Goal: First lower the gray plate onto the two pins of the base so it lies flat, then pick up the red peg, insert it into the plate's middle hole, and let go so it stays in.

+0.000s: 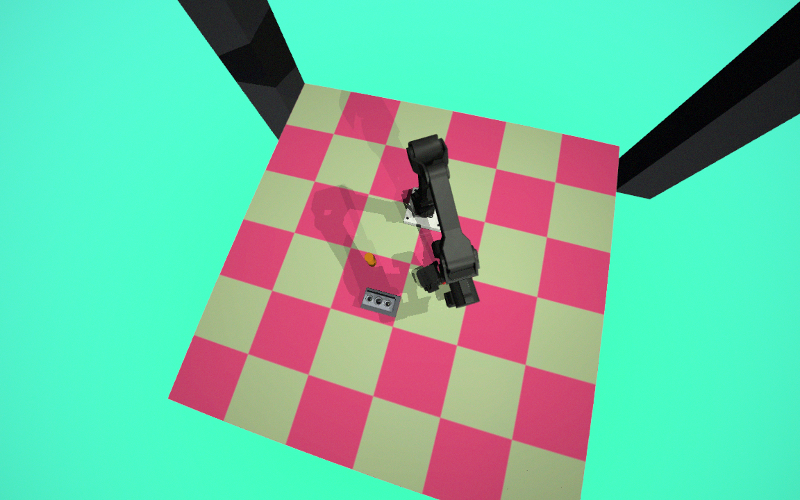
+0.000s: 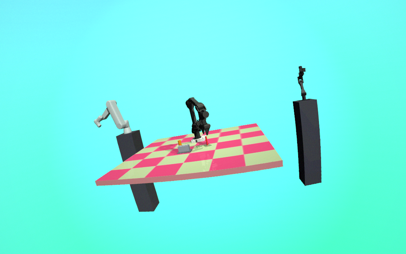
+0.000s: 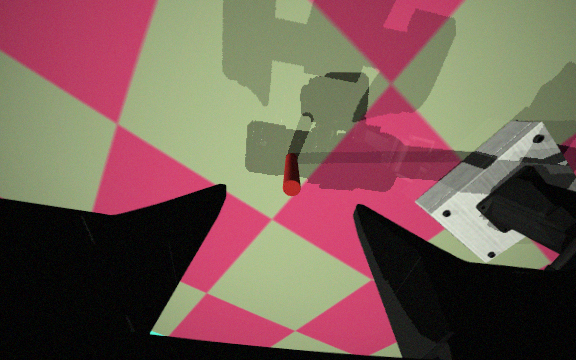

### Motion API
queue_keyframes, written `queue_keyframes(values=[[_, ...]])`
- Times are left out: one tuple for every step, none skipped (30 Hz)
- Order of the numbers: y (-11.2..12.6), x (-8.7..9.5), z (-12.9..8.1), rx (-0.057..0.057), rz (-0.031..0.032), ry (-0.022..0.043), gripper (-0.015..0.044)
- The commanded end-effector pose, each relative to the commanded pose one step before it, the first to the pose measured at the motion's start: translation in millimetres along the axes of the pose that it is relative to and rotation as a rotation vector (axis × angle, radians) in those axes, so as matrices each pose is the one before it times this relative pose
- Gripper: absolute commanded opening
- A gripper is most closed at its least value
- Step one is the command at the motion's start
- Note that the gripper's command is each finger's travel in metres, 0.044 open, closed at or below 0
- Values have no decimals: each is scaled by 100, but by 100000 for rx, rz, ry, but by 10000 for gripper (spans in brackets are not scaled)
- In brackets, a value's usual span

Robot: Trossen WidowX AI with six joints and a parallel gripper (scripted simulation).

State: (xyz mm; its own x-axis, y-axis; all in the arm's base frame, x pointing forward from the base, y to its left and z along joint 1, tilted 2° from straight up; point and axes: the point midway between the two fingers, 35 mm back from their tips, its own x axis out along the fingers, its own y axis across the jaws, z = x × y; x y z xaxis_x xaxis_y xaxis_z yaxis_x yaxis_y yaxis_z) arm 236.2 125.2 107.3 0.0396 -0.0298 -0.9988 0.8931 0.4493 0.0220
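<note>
The gray plate [image 1: 379,301] [image 2: 184,147] lies over the base [image 1: 396,310] and looks level, its three holes in a row facing up and open. The base's pins are not visible, and the exact seating is too small to tell. The red peg [image 2: 207,141] [image 3: 292,174] stands upright on the table, right of the plate; in the top view the arm hides nearly all of it. My gripper [image 2: 205,133] [image 3: 291,200] is open and empty, above the peg. In the wrist view the peg appears between and slightly beyond the fingertips.
An orange cylinder [image 1: 370,258] [image 2: 179,143] stands close behind the plate. The arm's white mounting plate [image 1: 419,220] [image 3: 468,185] is behind the peg. Dark pedestals [image 2: 308,141] [image 2: 130,143] stand off the checkered table [image 1: 415,367], carrying other arms.
</note>
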Motion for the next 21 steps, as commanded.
queue_keyframes(values=[[-16, 627, -50, -179, -480, 329, 440], [17, 165, 0, 0, 1, -1, 440], [15, 165, 0, 0, 1, -1, 440], [14, 165, 0, 0, 1, -1, 440], [13, 165, 0, 0, 1, -1, 440], [12, 165, 0, 0, 1, -1, 440], [11, 164, 1, 0, 1, -1, 440], [10, 164, 1, 0, 1, -1, 440], [9, 164, 1, 0, 0, -1, 440], [8, 164, 1, 0, 0, -1, 440], [7, 164, 1, 0, 0, -1, 440], [5, 164, 1, 0, 0, -1, 440], [4, 164, 1, 0, 0, -1, 440], [3, 163, 1, 0, 0, -1, 440], [2, 163, 1, 0, 0, -1, 440], [1, 163, 1, 0, 0, -1, 440], [0, 163, 1, 0, 0, -1, 440], [-1, 163, 1, 0, -1, -1, 440], [-2, 163, 1, 0, -1, -1, 440], [-3, 162, 1, 0, -1, -1, 440], [-4, 162, 1, 0, -1, -1, 440]])
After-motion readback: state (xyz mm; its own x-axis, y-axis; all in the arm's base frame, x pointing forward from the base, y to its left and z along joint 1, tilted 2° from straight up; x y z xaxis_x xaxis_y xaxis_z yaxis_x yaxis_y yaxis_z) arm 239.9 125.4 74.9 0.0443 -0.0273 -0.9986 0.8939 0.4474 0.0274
